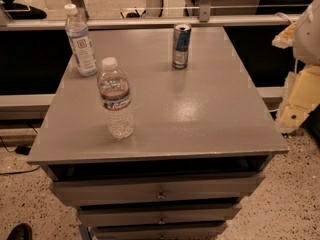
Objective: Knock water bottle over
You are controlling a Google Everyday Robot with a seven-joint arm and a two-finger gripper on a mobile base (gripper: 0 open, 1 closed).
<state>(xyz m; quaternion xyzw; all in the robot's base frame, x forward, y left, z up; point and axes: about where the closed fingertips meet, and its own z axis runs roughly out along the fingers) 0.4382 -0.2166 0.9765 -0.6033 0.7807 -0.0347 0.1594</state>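
**Strike high, push short**

The tool [296, 101] shows only as pale, yellowish parts at the right edge of the view, beside the right side of the worktop [210, 119] and not over it. It is wide open.

Between it and the target lies the bare right half of the worktop, so a straight sweep leftward looks unobstructed. The silver-blue can [181, 46] stands upright at the back, clear of that line if the tool keeps toward the front.

The water bottle [115, 98] stands upright near the front-left, well apart from the tool. The taller bottle [80, 40] is behind it at the back-left corner, apart from it.

Contact should probably come above the band label, near the shoulder under the white cap. A low hit would likely slide the bottle rather than tip it.

Keep the push brief. The left edge is near, and a round, ribbed bottle lying down may well roll off.
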